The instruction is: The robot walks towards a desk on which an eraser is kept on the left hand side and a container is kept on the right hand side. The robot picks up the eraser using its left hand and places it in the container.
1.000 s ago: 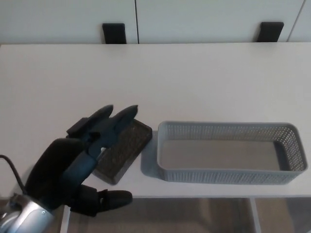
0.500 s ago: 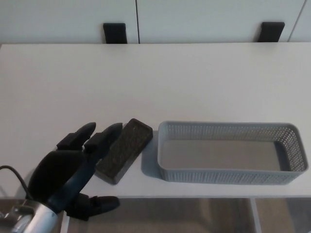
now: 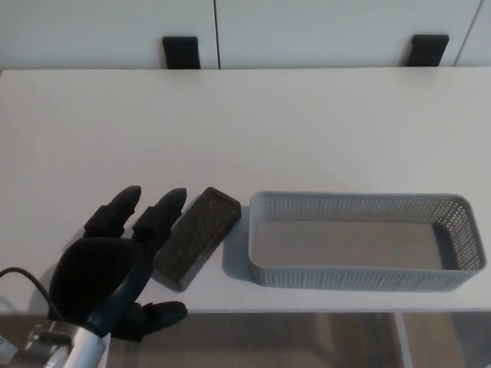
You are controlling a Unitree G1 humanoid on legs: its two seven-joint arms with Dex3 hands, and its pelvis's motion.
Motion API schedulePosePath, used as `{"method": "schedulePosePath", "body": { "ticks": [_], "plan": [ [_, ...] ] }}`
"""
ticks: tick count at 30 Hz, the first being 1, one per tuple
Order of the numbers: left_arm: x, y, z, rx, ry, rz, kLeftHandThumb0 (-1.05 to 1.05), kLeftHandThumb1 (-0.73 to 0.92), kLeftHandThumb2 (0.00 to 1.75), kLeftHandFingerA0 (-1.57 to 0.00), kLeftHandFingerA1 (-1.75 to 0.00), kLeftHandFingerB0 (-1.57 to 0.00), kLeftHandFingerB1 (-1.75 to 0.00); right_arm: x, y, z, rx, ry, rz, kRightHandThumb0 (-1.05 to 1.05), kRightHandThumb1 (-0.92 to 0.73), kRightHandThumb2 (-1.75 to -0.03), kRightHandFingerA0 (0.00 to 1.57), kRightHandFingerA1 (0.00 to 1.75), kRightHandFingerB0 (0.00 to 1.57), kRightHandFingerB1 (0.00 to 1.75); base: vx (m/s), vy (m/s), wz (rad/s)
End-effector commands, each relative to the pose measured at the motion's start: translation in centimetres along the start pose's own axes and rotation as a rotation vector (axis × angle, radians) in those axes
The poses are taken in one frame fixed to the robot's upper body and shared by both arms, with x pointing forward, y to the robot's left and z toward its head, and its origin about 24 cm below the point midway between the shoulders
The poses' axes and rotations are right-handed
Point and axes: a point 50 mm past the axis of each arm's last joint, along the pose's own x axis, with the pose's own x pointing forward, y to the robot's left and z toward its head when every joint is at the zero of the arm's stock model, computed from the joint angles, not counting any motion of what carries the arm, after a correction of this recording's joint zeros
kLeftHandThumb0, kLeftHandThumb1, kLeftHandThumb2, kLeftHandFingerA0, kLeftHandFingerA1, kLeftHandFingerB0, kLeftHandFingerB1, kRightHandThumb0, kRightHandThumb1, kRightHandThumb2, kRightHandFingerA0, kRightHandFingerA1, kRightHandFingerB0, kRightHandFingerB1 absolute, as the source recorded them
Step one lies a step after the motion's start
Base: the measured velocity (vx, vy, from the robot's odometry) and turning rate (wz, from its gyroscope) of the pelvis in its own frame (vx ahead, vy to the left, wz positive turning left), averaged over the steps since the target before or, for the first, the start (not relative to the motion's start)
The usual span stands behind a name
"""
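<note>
Nearest me, my left hand (image 3: 115,264) sits at the desk's (image 3: 307,130) front edge with fingers (image 3: 165,211) spread wide and thumb low, holding nothing. Just beside its fingertips, I see the eraser (image 3: 196,236) lying flat on the desk, angled, left of the container (image 3: 360,276) and close to its end wall. The grey mesh container holds nothing. Farther back, two black brackets (image 3: 181,52) stand behind the desk.

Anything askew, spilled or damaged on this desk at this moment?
Nothing spilled or damaged. The eraser lies at a slant near the desk's front edge, not square with the empty basket beside it. The left robot hand is open next to the eraser, not gripping it.
</note>
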Motion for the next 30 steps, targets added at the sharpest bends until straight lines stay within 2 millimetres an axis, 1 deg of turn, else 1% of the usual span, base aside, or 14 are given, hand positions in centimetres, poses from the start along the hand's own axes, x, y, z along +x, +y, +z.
{"method": "schedulePosePath", "body": {
  "ticks": [1,2,6,8,9,10,11,15,16,21,22,23,24,30],
  "plan": [
    [0.1,-0.2,-0.7,0.026,0.063,0.057,-0.69,0.44,0.76,0.0,-0.11,-0.03,-0.11,-0.3,-0.1,-0.2,-0.007,0.025,-0.017,-0.23,-0.49,-0.54,0.76,0.75,0.44,0.52,0.0,0.0,0.0],
    [0.3,-0.3,-0.9,0.003,0.077,0.053,-0.69,0.44,0.76,0.0,-0.11,-0.01,-0.09,-0.2,-0.2,-0.3,-0.002,0.028,-0.016,-0.23,-0.49,-0.54,0.74,0.74,0.44,0.52,0.0,0.0,0.0],
    [0.9,-0.8,-1.7,-0.037,0.118,0.059,-0.64,0.43,0.79,0.0,-0.26,-0.05,-0.21,-0.2,-0.1,-0.4,0.016,0.025,-0.01,-0.24,-0.49,-0.54,0.69,0.71,0.44,0.51,0.0,0.0,0.0],
    [1.2,-0.8,-2.0,-0.06,0.132,0.061,-0.63,0.43,0.79,0.0,-0.29,-0.06,-0.23,-0.1,-0.1,-0.5,0.009,0.028,-0.009,-0.23,-0.49,-0.54,0.65,0.69,0.43,0.51,0.0,0.0,0.0],
    [1.4,-0.9,-2.0,-0.065,0.133,0.064,-0.63,0.43,0.8,0.0,-0.29,-0.06,-0.25,-0.1,-0.1,-0.4,0.0,0.029,-0.016,-0.24,-0.48,-0.54,0.66,0.69,0.44,0.51,0.0,0.0,0.0],
    [1.7,-0.9,-2.0,-0.062,0.135,0.066,-0.63,0.43,0.8,-0.01,-0.31,-0.05,-0.27,0.0,-0.2,-0.4,-0.002,0.029,-0.02,-0.24,-0.48,-0.54,0.74,0.75,0.45,0.52,0.0,0.0,0.0],
    [1.9,-0.9,-2.1,-0.066,0.139,0.064,-0.63,0.43,0.8,-0.01,-0.31,-0.05,-0.27,0.0,-0.2,-0.2,-0.004,0.026,-0.019,-0.24,-0.49,-0.54,0.72,0.73,0.44,0.52,0.0,0.0,0.0],
    [2.2,-1.2,-2.0,-0.065,0.149,0.059,-0.62,0.42,0.8,-0.01,-0.32,-0.05,-0.27,0.1,-0.2,-0.3,0.001,0.026,-0.016,-0.22,-0.48,-0.54,0.74,0.73,0.45,0.51,0.0,0.0,0.0],
    [2.3,-1.3,-1.9,-0.066,0.146,0.063,-0.61,0.42,0.8,-0.01,-0.32,-0.05,-0.28,0.2,-0.3,-0.4,0.005,0.029,-0.014,-0.24,-0.48,-0.54,0.71,0.71,0.45,0.51,0.0,0.0,0.0],
    [2.4,-1.7,-1.4,-0.057,0.138,0.061,-0.62,0.42,0.79,-0.01,-0.32,-0.06,-0.27,0.0,-0.1,-0.3,0.004,0.025,-0.015,-0.23,-0.5,-0.54,0.74,0.74,0.45,0.52,0.0,0.0,0.0],
    [2.4,-1.8,-1.3,-0.055,0.136,0.06,-0.58,0.55,0.6,-0.05,-0.29,-0.09,-0.23,0.0,-0.1,-0.3,0.003,0.03,-0.018,-0.23,-0.49,-0.54,0.76,0.76,0.45,0.52,0.0,0.0,0.0],
    [2.4,-1.9,-1.1,-0.057,0.133,0.061,-0.57,0.55,0.59,-0.05,-0.29,-0.09,-0.23,0.0,-0.1,-0.2,0.001,0.03,-0.019,-0.24,-0.49,-0.54,0.75,0.75,0.45,0.52,0.0,0.0,0.0],
    [2.4,-2.0,-0.9,-0.064,0.132,0.06,-0.6,0.4,0.78,-0.01,-0.31,-0.05,-0.29,0.0,-0.1,-0.2,0.01,0.033,-0.02,-0.22,-0.49,-0.54,0.75,0.77,0.44,0.53,0.0,0.0,0.0],
    [2.1,-2.1,-0.2,-0.061,0.122,0.037,-0.62,0.42,0.78,0.0,-0.26,-0.07,-0.25,0.0,-0.1,-0.2,0.013,0.027,-0.016,-0.24,-0.48,-0.54,0.74,0.74,0.45,0.53,0.0,0.0,0.0]
  ]
}}
